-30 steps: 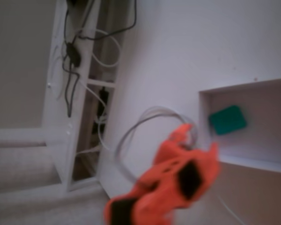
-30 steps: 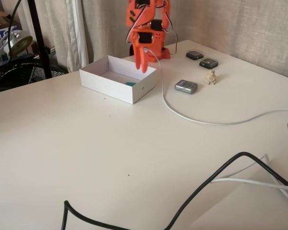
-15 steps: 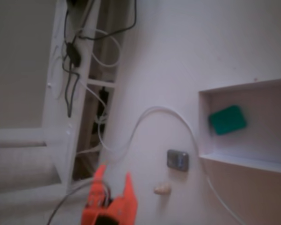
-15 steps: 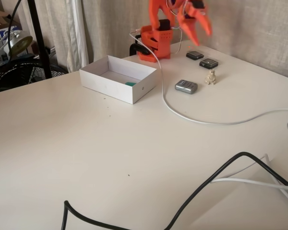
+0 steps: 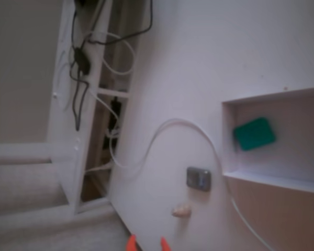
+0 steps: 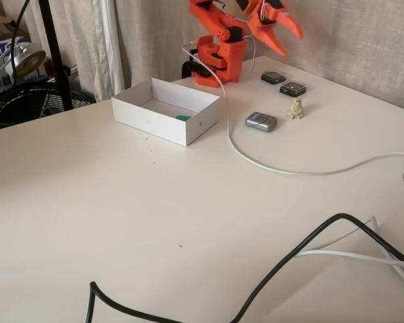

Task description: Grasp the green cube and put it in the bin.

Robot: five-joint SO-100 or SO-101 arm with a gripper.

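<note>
Desk (image 6: 155, 222) carries the bin (image 6: 188, 132) with the green cube (image 5: 254, 134) lying inside. White cable (image 6: 269, 166) curves just beside the bin; grey object (image 6: 261, 121) and cream lump (image 6: 295, 108) near. Claw (image 6: 281, 33) raised above the desk's far edge, spread apart, empty.

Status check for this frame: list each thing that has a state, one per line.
green cube: lying flat on the bin floor, not held
bin: open-topped, holding only the cube
gripper: open, empty, raised above the table, away from the bin
grey object: on the table, untouched
</note>
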